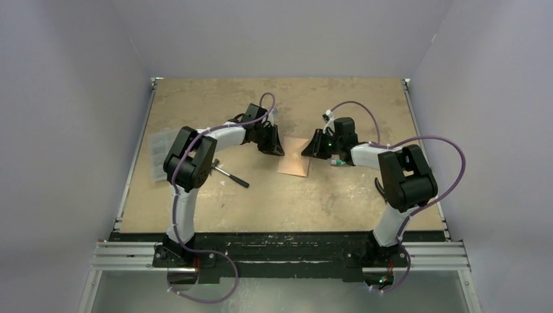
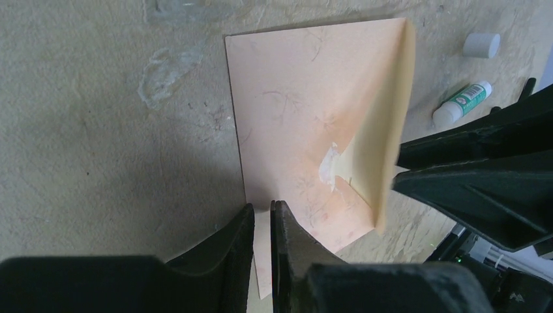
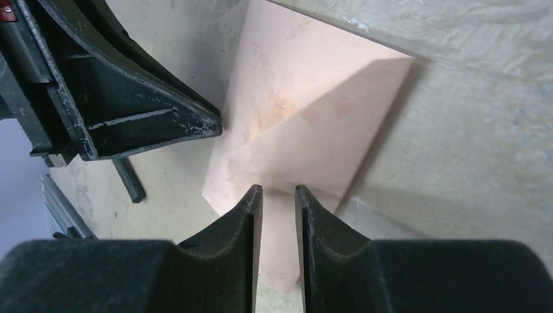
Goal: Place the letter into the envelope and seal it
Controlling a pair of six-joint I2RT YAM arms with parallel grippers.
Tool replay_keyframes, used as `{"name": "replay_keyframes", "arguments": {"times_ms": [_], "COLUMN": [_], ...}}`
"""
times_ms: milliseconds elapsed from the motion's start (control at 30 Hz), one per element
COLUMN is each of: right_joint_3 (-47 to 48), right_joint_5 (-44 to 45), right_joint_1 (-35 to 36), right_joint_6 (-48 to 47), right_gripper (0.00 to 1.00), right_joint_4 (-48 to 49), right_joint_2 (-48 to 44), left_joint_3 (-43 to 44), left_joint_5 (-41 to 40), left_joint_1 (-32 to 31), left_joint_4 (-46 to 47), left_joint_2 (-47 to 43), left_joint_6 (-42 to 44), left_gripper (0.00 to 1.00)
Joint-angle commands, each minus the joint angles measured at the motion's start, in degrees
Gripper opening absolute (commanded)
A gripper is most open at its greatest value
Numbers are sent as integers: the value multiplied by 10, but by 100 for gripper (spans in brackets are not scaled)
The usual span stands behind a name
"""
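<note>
L gripper [image 2: 263, 207] nips envelope [image 2: 293, 98] edge; R gripper [image 3: 278, 190] nips flap [image 2: 381, 150]

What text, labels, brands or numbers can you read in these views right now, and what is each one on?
glue stick: green label with white print, too blurred to read.
printed sheet at the table's left edge: the print is too small to read.
envelope: no writing visible on it.
So there is no legible text in any view.
</note>
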Motion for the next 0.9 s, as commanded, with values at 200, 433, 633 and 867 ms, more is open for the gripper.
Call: {"name": "replay_keyframes", "arguments": {"times_ms": [200,433,633,867], "right_joint_3": [95,110,108,118], "right_joint_5": [33,73,184,349], "right_joint_1": [36,58,100,161], "right_joint_6": [-4,-35,-87,-116], "right_gripper": [24,22,17,6], "right_joint_4": [-6,-58,-109,-168], "right_joint_2": [66,82,84,112], "left_joint_3": [7,8,8,8], "left_joint_5": [-56,-52,-55,-65], "left_joint_1": [-6,-6,-5,-5], "left_joint_4": [-34,-29,-25,-29], "left_joint_2": [41,43,45,52], "left_joint_6": [29,23,19,18], "left_gripper": [13,13,13,12]}}
